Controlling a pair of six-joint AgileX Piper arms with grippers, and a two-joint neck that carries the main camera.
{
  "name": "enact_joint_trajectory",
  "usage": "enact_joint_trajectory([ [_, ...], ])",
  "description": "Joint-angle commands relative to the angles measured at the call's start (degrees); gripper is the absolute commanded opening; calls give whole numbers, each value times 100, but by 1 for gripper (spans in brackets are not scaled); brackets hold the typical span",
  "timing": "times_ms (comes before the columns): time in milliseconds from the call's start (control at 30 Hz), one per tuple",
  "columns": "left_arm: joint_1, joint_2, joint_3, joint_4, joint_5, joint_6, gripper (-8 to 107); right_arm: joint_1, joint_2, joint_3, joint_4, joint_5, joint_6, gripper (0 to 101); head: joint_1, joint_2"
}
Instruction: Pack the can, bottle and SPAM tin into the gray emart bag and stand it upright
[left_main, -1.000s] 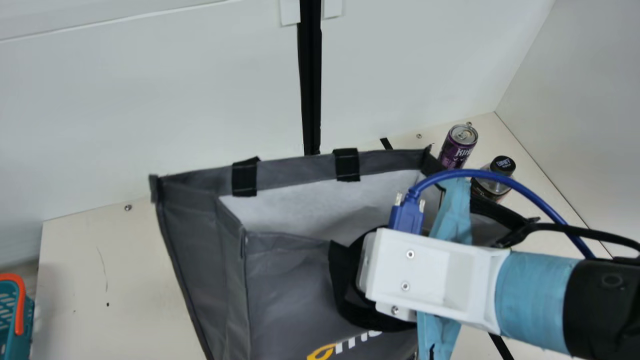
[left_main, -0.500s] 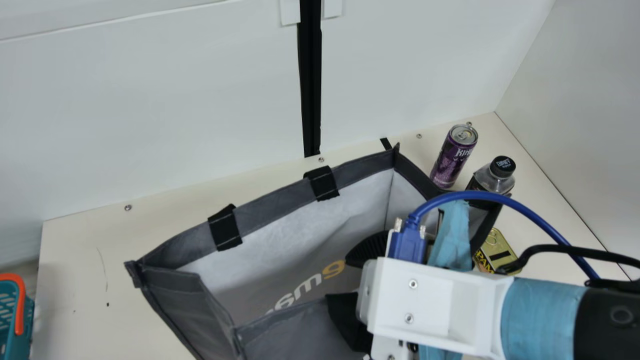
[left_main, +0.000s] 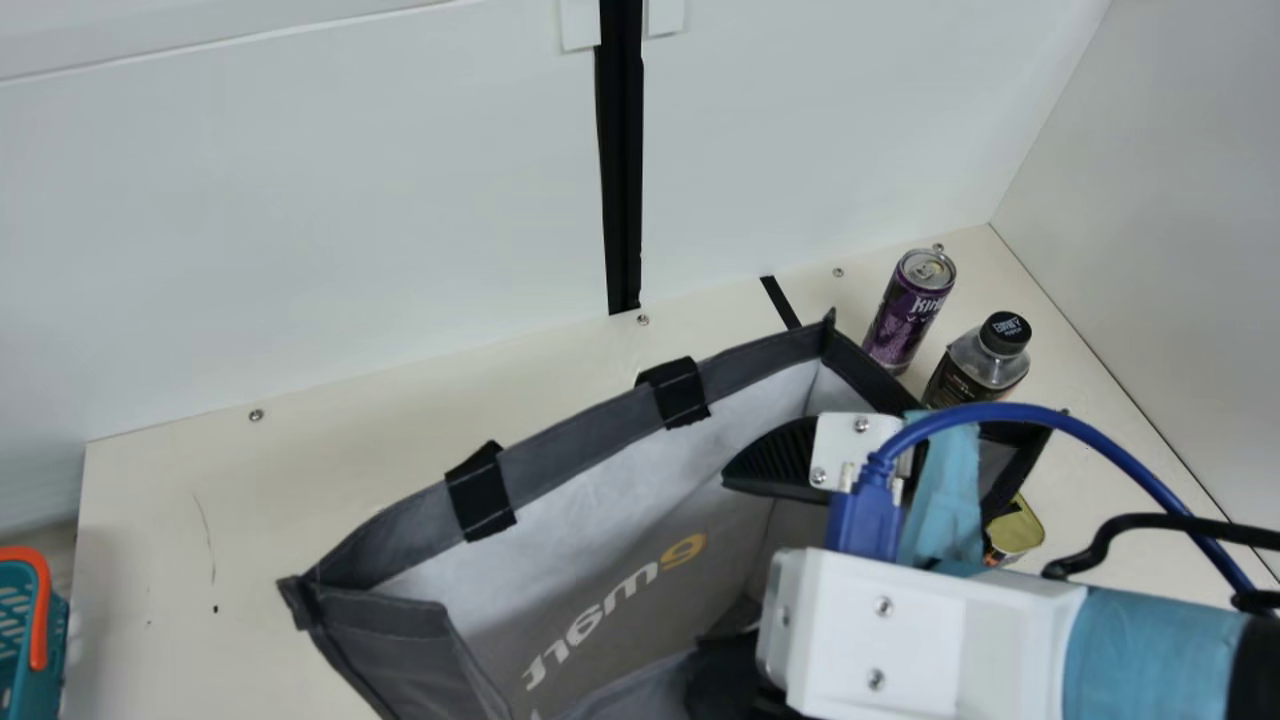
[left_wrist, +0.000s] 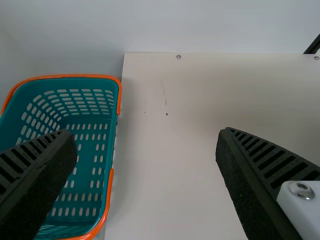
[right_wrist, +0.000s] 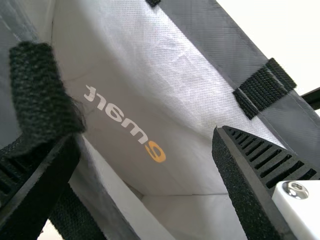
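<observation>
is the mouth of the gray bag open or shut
Open: the gray bag's rim is spread apart, and its pale lining shows down inside between the sides.

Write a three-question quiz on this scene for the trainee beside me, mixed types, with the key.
1. True or false: the purple can stands on the table, outside the gray bag.

2. Pick one. Where is the right claw?
a) above the teal basket
b) at the bag's mouth
c) beside the can

3. Fill in: the cap on the bottle is ____ in color.

Key: 1 true; 2 b; 3 black.
</observation>
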Motion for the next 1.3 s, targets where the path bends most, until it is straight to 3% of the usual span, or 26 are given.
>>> enact_joint_trajectory([
  [0, 0, 0, 0, 0, 0, 0, 90, -13, -33, -3, 10, -3, -21, 95, -130, -5],
  [600, 0, 0, 0, 0, 0, 0, 90, -244, -258, -293, 43, -3, -220, 95, -130, -5],
  [1267, 0, 0, 0, 0, 0, 0, 90, -525, -534, -56, 59, -3, -313, 95, -130, -5],
])
